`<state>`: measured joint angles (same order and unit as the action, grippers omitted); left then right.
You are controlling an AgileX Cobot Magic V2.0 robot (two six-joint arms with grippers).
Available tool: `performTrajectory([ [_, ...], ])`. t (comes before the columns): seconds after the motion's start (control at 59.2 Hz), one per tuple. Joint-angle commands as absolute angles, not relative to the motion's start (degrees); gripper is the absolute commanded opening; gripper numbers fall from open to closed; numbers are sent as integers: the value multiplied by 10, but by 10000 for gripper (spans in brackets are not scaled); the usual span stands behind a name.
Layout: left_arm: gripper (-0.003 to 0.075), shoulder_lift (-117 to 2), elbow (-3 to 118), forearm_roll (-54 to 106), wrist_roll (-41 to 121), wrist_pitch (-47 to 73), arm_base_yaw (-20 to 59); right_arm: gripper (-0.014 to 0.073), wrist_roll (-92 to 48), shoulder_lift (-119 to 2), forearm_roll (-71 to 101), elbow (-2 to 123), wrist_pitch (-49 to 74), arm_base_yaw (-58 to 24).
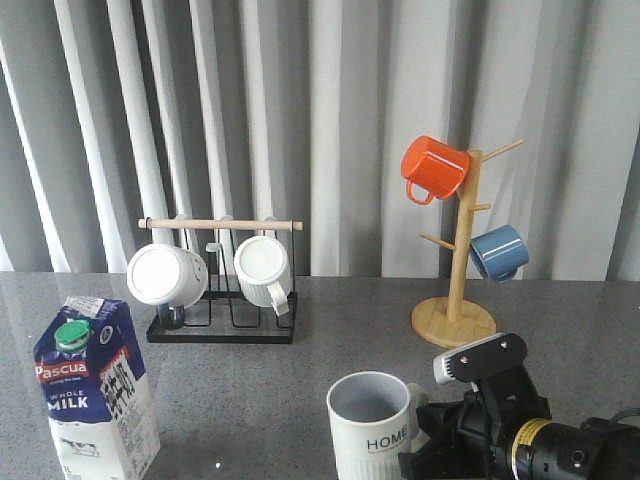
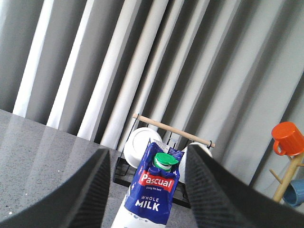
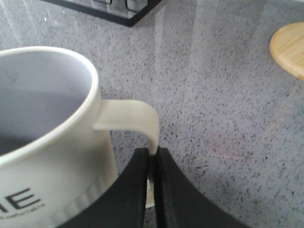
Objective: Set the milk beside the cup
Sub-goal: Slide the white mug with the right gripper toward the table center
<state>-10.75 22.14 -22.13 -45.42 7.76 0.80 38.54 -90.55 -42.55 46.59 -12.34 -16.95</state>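
Note:
The milk point(image 1: 95, 395), a blue and white carton with a green cap, stands upright at the front left of the grey table. In the left wrist view the milk point(image 2: 154, 190) shows between the fingers of my open left gripper point(image 2: 146, 153), which do not touch it. That gripper is out of the front view. The cup point(image 1: 372, 420), a ribbed pale mug lettered "HOME", stands at the front centre. My right gripper point(image 1: 425, 445) is just right of it. In the right wrist view my right gripper point(image 3: 153, 159) is shut on the handle point(image 3: 135, 114) of the cup point(image 3: 52, 137).
A black wire rack point(image 1: 222, 325) with a wooden rod holds two white mugs behind the milk. A wooden mug tree point(image 1: 455, 315) at the back right carries an orange mug point(image 1: 435, 168) and a blue mug point(image 1: 498, 252). A grey curtain hangs behind the table.

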Motion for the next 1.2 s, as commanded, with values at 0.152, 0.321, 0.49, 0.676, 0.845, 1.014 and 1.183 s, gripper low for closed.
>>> performTrajectory([
  [0.152, 363, -119, 240, -222, -457, 45, 6, 8, 388, -890, -424, 486, -112, -172],
  [0.321, 363, -119, 240, -222, -457, 45, 6, 20, 390, -890, -432, 486, -106, -172],
  [0.49, 363, -119, 240, -222, -457, 45, 6, 55, 407, -890, -439, 486, -103, -172],
  [0.676, 363, -119, 240, -222, -457, 45, 6, 133, 411, -890, -440, 486, -77, -172],
  [0.845, 363, -119, 240, -222, -457, 45, 6, 228, 411, -890, -441, 486, -65, -172],
  [1.014, 363, -119, 240, -222, -457, 45, 6, 330, 415, -883, -440, 486, -57, -172],
  [1.183, 363, -119, 240, -222, -457, 46, 6, 362, 408, -848, -439, 486, 10, -188],
])
